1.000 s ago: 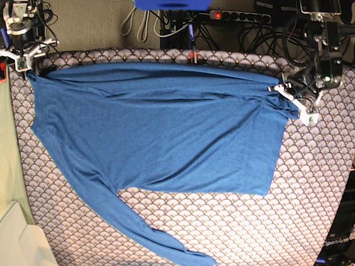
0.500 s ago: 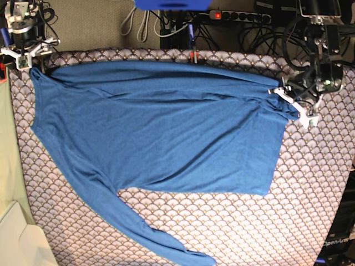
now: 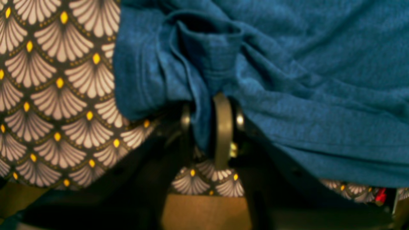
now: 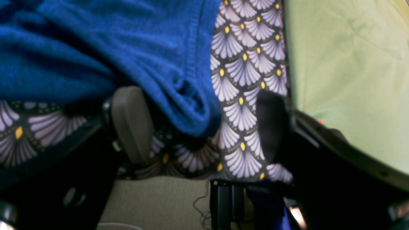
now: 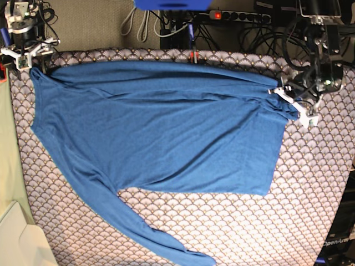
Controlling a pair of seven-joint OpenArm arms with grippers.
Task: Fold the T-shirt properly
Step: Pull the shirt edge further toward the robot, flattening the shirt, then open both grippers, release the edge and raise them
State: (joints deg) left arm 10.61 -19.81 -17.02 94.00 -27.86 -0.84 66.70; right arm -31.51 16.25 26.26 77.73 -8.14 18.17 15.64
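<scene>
Spread on scallop-clothed bench, T-shirt: left gripper jaws clamped on bunched corner, right gripper jaws apart around opposite corner; probably close right, then lift together.

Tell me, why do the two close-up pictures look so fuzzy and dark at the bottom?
Left wrist view: the camera sits very close, so the T-shirt and the left hand pinching it look soft, and the arm below is in shadow. Right wrist view: the open right hand is blurry and dark too. Base view: sharper and evenly lit over the tablecloth.
</scene>
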